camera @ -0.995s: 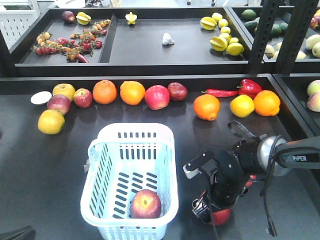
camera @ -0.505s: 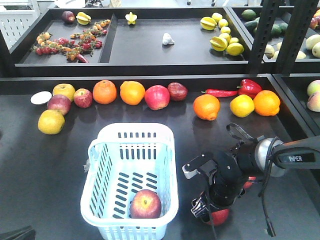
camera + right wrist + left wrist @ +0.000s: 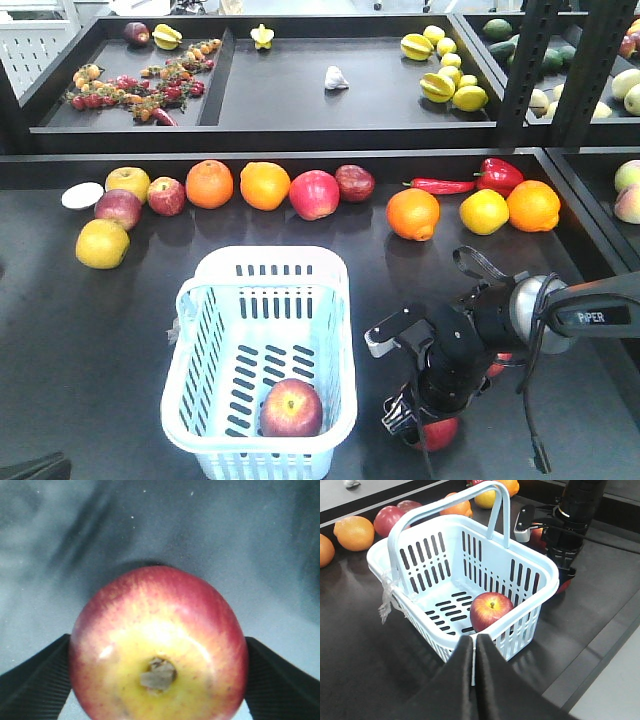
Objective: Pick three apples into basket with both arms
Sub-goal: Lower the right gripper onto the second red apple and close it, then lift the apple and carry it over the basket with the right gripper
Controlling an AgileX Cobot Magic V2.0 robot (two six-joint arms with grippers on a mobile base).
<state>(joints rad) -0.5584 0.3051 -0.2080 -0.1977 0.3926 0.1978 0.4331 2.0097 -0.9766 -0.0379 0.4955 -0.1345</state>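
Basket (image 3: 345,330) and right gripper (image 3: 422,420) each held one apple. At the back left, a black tray (image 3: 40,100) carried strings of small red and orange tomatoes (image 3: 130,92) in its left compartment. Its wider compartment held a white lump (image 3: 336,78) and, at the right end, a heap of yellow fruit (image 3: 445,70). In front of it, loose fruit lined the dark table (image 3: 80,340), among them two oranges (image 3: 209,184) side by side and, further right, a red pepper (image 3: 497,175).

Nearer the camera, the pale blue basket stood with its handle (image 3: 499,515) upright. Inside lay a streaked apple (image 3: 291,407), stem up, close to the near wall. The left gripper (image 3: 473,642) hung just outside the basket's near corner, its fingers (image 3: 445,695) pressed together on nothing.

Right of the basket and apart from it, the right gripper pointed down at the table. Its fingers (image 3: 35,680) pinched a second apple (image 3: 159,630) from both sides, one end of the fruit facing the wrist camera. Whether that apple touched the table could not be told.
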